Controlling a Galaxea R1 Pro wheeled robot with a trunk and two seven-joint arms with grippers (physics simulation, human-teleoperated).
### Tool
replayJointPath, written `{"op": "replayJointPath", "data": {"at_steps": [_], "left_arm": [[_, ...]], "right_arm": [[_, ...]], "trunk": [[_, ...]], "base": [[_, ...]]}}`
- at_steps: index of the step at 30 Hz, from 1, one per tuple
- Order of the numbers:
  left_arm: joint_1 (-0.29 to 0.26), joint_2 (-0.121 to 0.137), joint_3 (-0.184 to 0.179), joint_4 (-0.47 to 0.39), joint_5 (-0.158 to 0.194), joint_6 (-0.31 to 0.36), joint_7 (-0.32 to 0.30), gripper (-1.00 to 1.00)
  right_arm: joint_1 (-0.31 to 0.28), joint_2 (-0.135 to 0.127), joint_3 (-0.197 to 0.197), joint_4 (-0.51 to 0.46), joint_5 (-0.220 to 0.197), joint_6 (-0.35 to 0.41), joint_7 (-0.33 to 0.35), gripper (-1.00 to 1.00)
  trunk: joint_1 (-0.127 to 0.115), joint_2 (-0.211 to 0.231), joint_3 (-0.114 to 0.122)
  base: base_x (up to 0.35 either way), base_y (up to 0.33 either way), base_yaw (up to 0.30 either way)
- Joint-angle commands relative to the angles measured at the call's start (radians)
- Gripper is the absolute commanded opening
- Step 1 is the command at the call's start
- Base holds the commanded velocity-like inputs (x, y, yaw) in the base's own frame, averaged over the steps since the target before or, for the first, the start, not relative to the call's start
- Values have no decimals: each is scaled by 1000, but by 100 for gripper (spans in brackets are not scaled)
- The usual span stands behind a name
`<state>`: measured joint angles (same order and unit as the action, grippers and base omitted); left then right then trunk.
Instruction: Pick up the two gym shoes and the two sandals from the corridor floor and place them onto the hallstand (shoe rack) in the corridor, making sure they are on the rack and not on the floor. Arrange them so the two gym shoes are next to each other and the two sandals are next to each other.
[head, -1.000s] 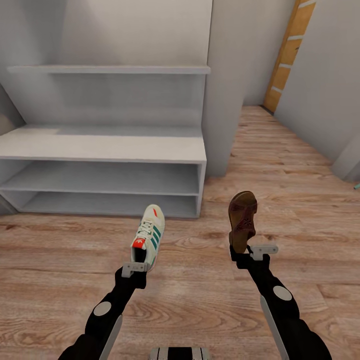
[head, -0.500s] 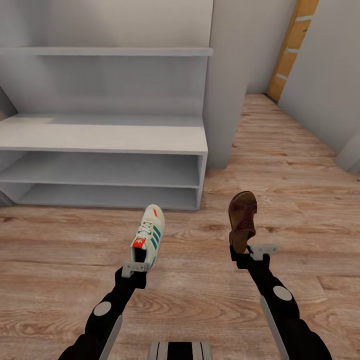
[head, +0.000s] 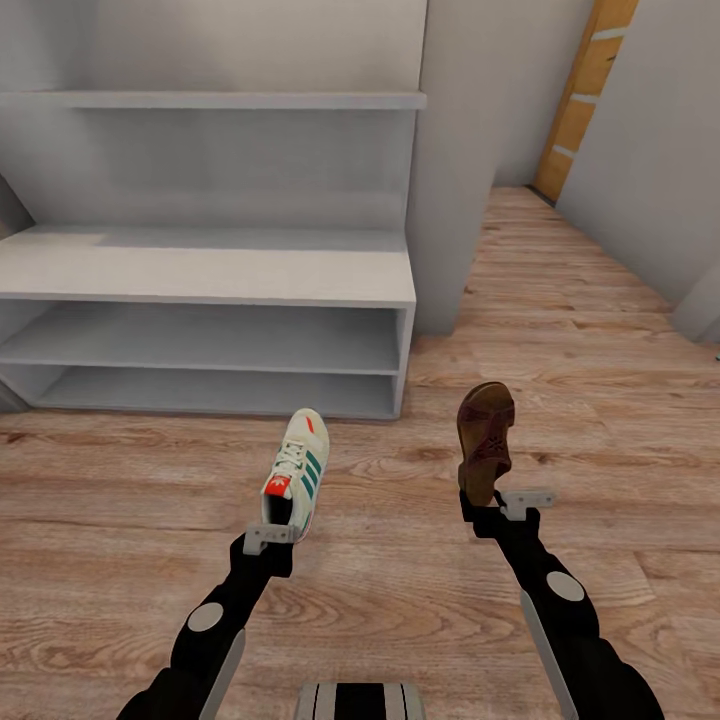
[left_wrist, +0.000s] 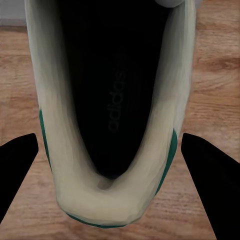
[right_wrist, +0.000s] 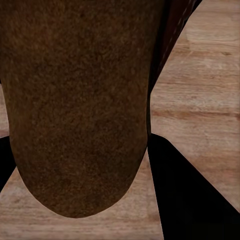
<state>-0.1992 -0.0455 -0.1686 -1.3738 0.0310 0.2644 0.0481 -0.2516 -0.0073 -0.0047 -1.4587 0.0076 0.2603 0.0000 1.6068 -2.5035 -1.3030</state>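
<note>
Both arms are loaded and face the hallstand (head: 210, 275), which stands ahead of the robot on the corridor floor (head: 120, 500).

Left gripper (head: 268, 537): clamped on the heel of a gym shoe (head: 296, 473), toe pointing toward the hallstand. In the left wrist view the dark fingers (left_wrist: 17, 172) flank the heel of the gym shoe (left_wrist: 107, 120); the hold looks centred.

Right gripper (head: 502, 505): gripping a sandal (head: 485, 438) at its heel end, toe toward the hallstand. The right wrist view shows the brown footbed of the sandal (right_wrist: 75, 100) with dark fingers on both sides of it; the heel end sits between them.

Both items hang short of the hallstand, the sandal off its right front corner. Neither is placed; the other shoe and sandal are not located here.

Recommendation: raise each item above the hallstand's flat top before advancing, so the toes clear its front edge. Set the gym shoe well in from the edge, leaving free space beside it for its mate. Place the sandal apart from it toward the hallstand's right end, likewise with room alongside. Release only once the sole rests flat.
</note>
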Motion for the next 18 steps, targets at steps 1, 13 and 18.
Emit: {"op": "replayJointPath", "data": {"at_steps": [1,13,18], "left_arm": [[-5,0,0,0,-1,3,-1,-100],[-281,-27,0,1,-1,250,1,-100],[-354,-42,0,20,-2,322,2,-100]], "right_arm": [[0,0,0,0,-3,0,-1,-100],[0,0,-1,-3,-3,1,2,-100],[0,0,-1,-3,-5,14,2,-100]], "trunk": [[0,0,0],[0,0,0],[0,0,0]], "base": [[0,0,0],[0,0,0],[0,0,0]]}}
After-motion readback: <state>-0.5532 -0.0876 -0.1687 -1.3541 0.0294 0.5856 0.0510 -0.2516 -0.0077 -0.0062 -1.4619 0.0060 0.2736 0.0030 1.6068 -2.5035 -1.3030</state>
